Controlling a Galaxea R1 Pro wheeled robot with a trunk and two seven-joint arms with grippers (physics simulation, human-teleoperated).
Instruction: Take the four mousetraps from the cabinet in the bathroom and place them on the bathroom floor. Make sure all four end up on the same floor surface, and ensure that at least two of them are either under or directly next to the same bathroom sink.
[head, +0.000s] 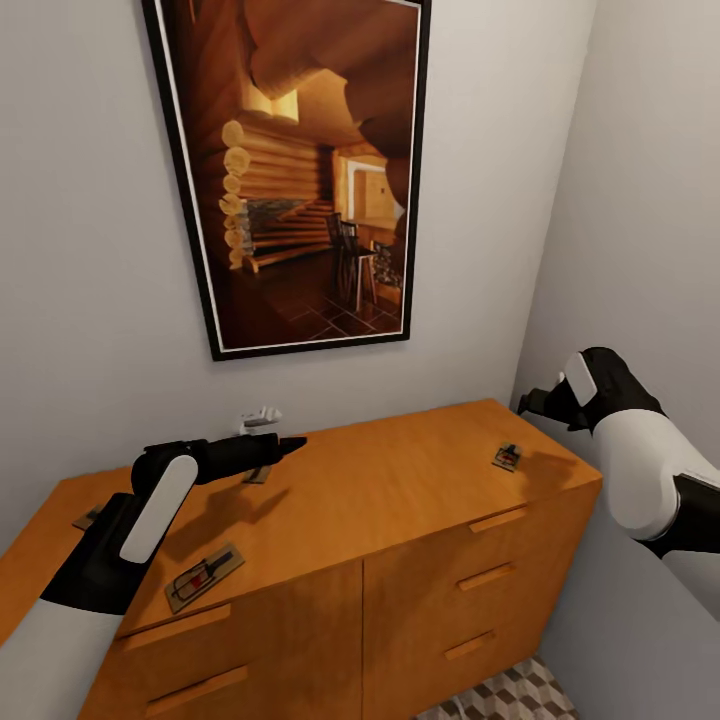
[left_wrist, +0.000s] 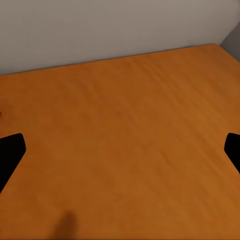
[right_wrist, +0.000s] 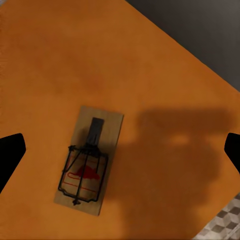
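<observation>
head: high, down at cabinet (head: 400, 490) | wrists: close above its top

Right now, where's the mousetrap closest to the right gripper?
In the head view, that mousetrap lies flat on the cabinet top near its right end, below the right gripper.

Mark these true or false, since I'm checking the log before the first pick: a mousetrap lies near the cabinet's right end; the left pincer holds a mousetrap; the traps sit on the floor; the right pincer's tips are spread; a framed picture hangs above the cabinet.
1. True: a mousetrap lies near the cabinet's right end.
2. False: the left pincer is open over bare wood.
3. False: the traps seen lie on the cabinet top.
4. True: the right pincer is open above that mousetrap.
5. True: a framed picture hangs above.
</observation>
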